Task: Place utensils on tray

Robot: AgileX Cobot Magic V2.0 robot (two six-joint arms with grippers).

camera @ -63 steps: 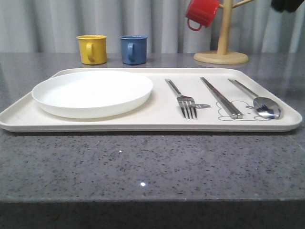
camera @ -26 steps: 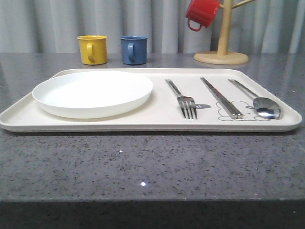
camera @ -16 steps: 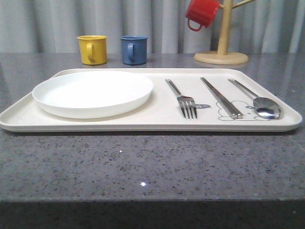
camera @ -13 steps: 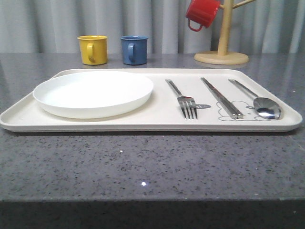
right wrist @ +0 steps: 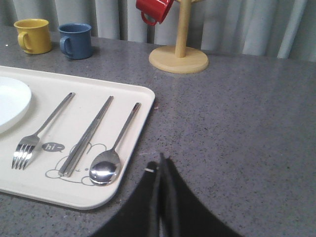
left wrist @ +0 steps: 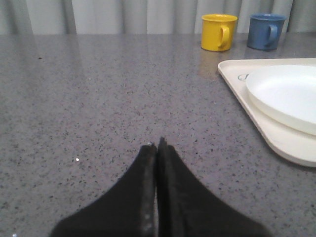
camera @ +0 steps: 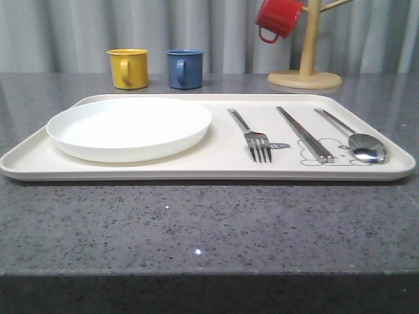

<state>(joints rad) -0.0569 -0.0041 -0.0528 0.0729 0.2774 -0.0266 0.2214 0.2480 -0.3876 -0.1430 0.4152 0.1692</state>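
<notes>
the only writing that can be read is a small "hi~" in a grey speech bubble (right wrist: 53,146) printed on the tray (camera: 216,167), just beside the fork's tines in the right wrist view; below it is a grey line drawing of an animal (right wrist: 69,170), partly covered by the chopsticks and the spoon bowl.

the cream tray lies across the middle of the front frame on the speckled grey table (camera: 196,229). in its left half sits a round white plate (camera: 129,127), which holds nothing. in its right half, side by side and apart from one another, lie the fork (camera: 251,135), the pair of chopsticks (camera: 302,133) and the spoon (camera: 353,137), all flat on the tray floor with handles pointing to the back of the frame.

in the upper left of the front frame a yellow mug (camera: 127,67) and a blue mug (camera: 184,68) stand upright on the table behind the tray, near each other but not touching; their insides cannot be seen. in the upper right a red mug (camera: 278,18) hangs tilted on a wooden mug tree (camera: 305,77).

the left claw (left wrist: 157,146) hangs over bare table beside the tray's corner, its black fingers pressed together on nothing. the right claw (right wrist: 160,159) is likewise closed and empty, over the table just beside the tray's edge near the spoon.
</notes>
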